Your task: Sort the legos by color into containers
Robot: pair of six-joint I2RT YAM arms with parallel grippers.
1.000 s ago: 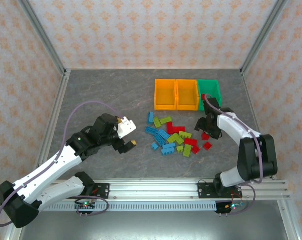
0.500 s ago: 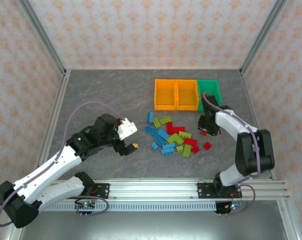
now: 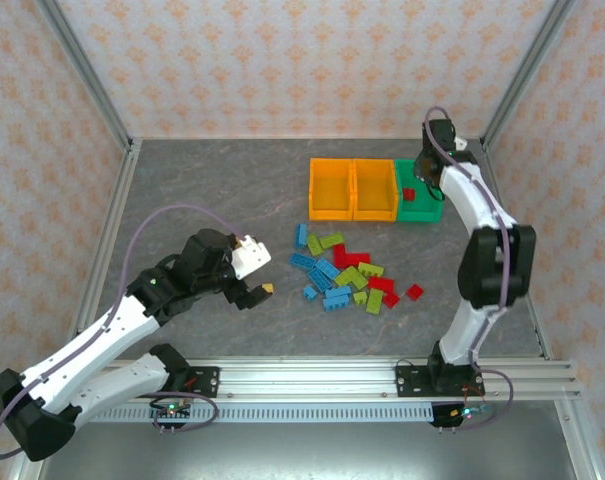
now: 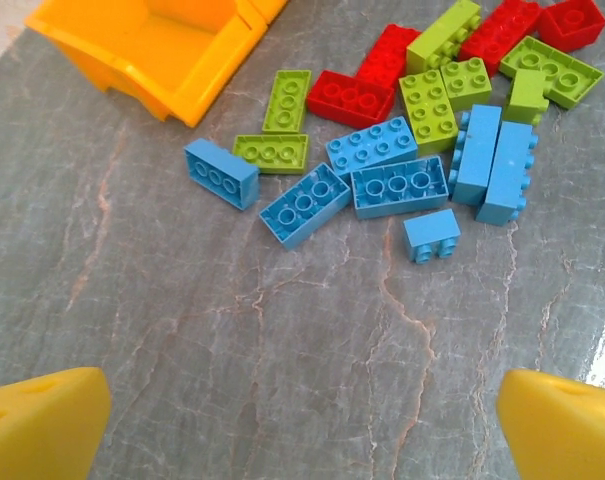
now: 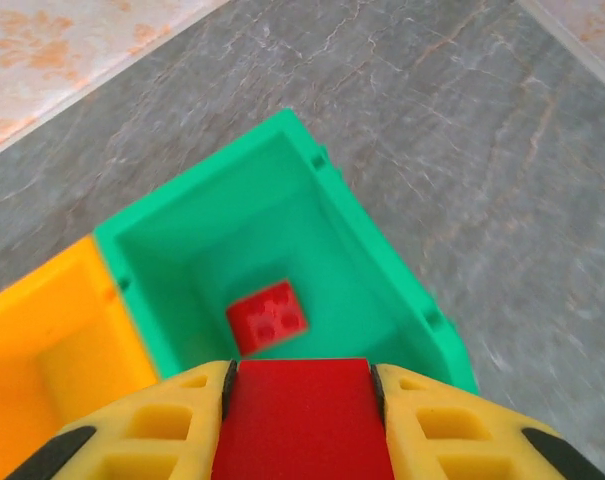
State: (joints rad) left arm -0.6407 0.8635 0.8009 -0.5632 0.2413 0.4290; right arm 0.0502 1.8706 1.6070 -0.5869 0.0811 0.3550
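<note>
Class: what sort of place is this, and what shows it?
Probably a robot test cell: two white-and-black robot arms bolted to a silver aluminium rail, patterned wall panels enclosing a grey marbled tabletop.

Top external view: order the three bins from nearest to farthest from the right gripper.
1. Green bin, directly beneath the right gripper.
2. Middle orange bin, beside the green one.
3. Left orange bin, far end of the row.

left arm [image 3: 94,343] had white shells over black joints and a black base | right arm [image 3: 474,200] was the same white-and-black build | a lilac cable [image 3: 168,211] looped off each | left fingers [image 4: 42,425] were plain yellow | right fingers [image 5: 142,432] were yellow with moulded pockets
</note>
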